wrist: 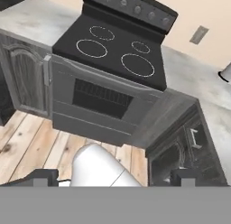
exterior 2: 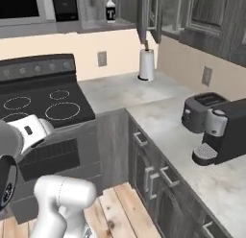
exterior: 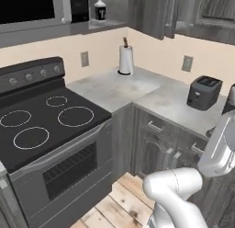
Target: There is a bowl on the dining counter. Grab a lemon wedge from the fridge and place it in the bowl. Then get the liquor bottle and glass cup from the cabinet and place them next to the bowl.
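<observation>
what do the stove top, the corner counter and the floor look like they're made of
Stove top: likely smooth black glass, flat with thin white burner rings. Corner counter: matte mottled grey, probably stone or concrete. Floor: light wood planks, with visible seams and knots.

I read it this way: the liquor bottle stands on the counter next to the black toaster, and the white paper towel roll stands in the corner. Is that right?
Not quite. The liquor bottle stands high up on the open cabinet's shelf, above the counter, not beside the black toaster; the left base view shows this. The white paper towel roll does stand in the corner.
</observation>
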Robot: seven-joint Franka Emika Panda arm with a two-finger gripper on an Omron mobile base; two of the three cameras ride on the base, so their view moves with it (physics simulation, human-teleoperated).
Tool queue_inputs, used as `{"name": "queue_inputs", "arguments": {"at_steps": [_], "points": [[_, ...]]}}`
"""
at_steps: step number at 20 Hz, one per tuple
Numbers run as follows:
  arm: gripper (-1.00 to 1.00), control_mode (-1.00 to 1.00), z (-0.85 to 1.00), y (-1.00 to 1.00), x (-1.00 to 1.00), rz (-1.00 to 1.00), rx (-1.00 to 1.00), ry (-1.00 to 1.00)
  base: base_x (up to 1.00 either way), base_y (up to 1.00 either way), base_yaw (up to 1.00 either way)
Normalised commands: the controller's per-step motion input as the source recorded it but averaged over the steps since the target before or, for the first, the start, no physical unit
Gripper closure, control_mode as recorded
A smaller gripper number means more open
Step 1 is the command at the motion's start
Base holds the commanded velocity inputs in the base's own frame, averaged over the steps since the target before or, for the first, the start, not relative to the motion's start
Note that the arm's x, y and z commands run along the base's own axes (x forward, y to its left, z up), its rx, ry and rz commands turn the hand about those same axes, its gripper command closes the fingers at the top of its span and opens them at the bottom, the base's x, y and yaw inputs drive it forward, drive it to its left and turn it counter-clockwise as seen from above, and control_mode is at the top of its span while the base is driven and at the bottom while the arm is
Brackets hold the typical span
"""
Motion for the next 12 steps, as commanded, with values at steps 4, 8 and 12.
{"name": "queue_inputs", "arguments": {"at_steps": [4, 8, 12], "points": [[-1.0, 1.0, 0.0, 0.0, 0.0, 0.0, 0.0, 0.0, 1.0, 0.11, 0.38], [-1.0, 1.0, 0.0, 0.0, 0.0, 0.0, 0.0, 0.0, 1.0, 0.0, 0.39], [-1.0, 1.0, 0.0, 0.0, 0.0, 0.0, 0.0, 0.0, 1.0, -0.05, 0.4]]}}
